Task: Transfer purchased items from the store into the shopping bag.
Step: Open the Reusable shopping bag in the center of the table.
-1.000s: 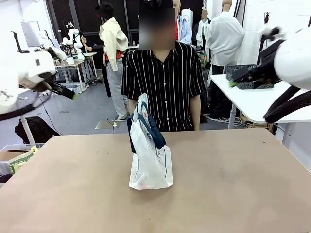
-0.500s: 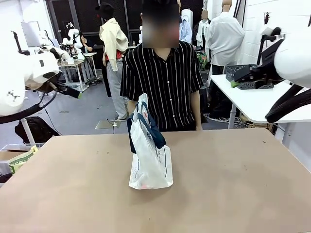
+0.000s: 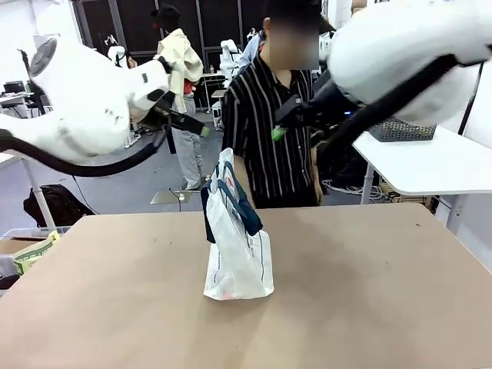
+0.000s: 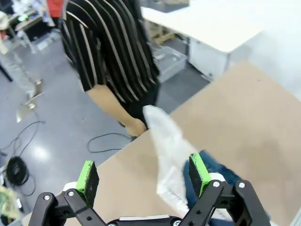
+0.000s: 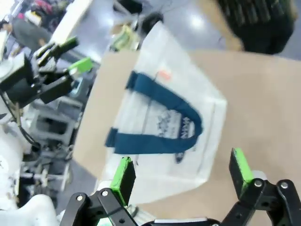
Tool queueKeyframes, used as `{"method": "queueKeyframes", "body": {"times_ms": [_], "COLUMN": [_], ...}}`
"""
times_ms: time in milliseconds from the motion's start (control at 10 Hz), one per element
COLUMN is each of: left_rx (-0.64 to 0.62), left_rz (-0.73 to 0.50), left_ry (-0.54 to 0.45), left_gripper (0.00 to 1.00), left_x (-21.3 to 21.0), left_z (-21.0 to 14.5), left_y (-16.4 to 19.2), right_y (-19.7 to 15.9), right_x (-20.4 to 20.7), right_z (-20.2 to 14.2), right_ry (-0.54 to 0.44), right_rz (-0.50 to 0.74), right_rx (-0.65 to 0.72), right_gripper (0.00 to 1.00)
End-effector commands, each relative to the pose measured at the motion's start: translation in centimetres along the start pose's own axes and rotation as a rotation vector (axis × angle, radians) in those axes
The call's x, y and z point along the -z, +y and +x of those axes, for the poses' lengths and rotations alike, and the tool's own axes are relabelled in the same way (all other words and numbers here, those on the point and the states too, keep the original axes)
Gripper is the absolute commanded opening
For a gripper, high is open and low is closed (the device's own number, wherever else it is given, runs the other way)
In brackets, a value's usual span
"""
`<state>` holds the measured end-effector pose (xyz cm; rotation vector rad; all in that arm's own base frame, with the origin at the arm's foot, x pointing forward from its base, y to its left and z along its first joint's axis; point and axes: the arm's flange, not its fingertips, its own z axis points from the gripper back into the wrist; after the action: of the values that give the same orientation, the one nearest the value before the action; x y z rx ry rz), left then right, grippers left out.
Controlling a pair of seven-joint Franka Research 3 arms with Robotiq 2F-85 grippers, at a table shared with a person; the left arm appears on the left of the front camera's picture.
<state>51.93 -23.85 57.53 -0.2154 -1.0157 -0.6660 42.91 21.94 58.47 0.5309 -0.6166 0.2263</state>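
Shopping bag (image 3: 234, 254) stands mid-bench (image 3: 369, 300). Left gripper (image 4: 143, 175) released, empty, at the bag's 11 o'clock. Right gripper (image 5: 183, 172) released, empty, at 1 o'clock.

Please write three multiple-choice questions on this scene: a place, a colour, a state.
1. Where is the shopping bag? A) on the brown table B) on the floor C) hanging from a pincer
2. What colour are its handles? A) red B) navy C) yellow
3. How is the left pincer? A) shut on a handle B) shut, empty C) open, empty
Answers: 1 A, it stands upright on the tabletop; 2 B, dark blue straps drape over it; 3 C, its green pads stand wide apart, gripping nothing.
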Motion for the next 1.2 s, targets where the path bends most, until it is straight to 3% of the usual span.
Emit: {"method": "queueKeyframes", "body": {"times_ms": [0, 100, 200, 300, 400, 600, 900, 1100], "left_rx": [0.023, 0.0, 0.0, 0.008, 0.013, -0.022, -0.022, -0.037], "left_rz": [-0.044, 0.0, 0.0, -0.038, -0.05, -0.081, -0.124, -0.118], "left_ry": [0.088, 0.0, 0.0, 0.038, 0.046, 0.068, 0.099, 0.131], "left_gripper": [1.0, 1.0, 1.0, 1.0, 1.0, 1.0, 1.0, 1.0], "left_x": [4.0, 0.0, 0.0, 1.4, 3.4, 4.7, 6.3, 7.0], "left_z": [-1.9, 0.0, 0.0, -0.2, 0.1, 0.1, -0.1, -0.3], "left_y": [6.7, 0.0, 0.0, 0.8, 0.5, 0.5, 0.8, 0.6], "right_y": [0.4, 0.0, 0.0, 1.4, 2.8, 5.7, 6.9, 7.4], "right_x": [2.3, 0.0, 0.0, 2.5, 2.9, 6.0, 9.1, 10.6], "right_z": [1.4, 0.0, 0.0, 0.5, 0.7, 0.2, 0.5, 0.2], "right_ry": [0.166, 0.0, 0.0, 0.089, 0.083, 0.184, 0.219, 0.275], "right_rz": [0.029, 0.0, 0.0, 0.021, -0.001, -0.013, -0.087, -0.072], "right_rx": [0.005, 0.0, 0.0, 0.012, 0.002, 0.009, 0.019, 0.029], "right_gripper": [1.0, 1.0, 1.0, 1.0, 1.0, 1.0, 1.0, 1.0]}}
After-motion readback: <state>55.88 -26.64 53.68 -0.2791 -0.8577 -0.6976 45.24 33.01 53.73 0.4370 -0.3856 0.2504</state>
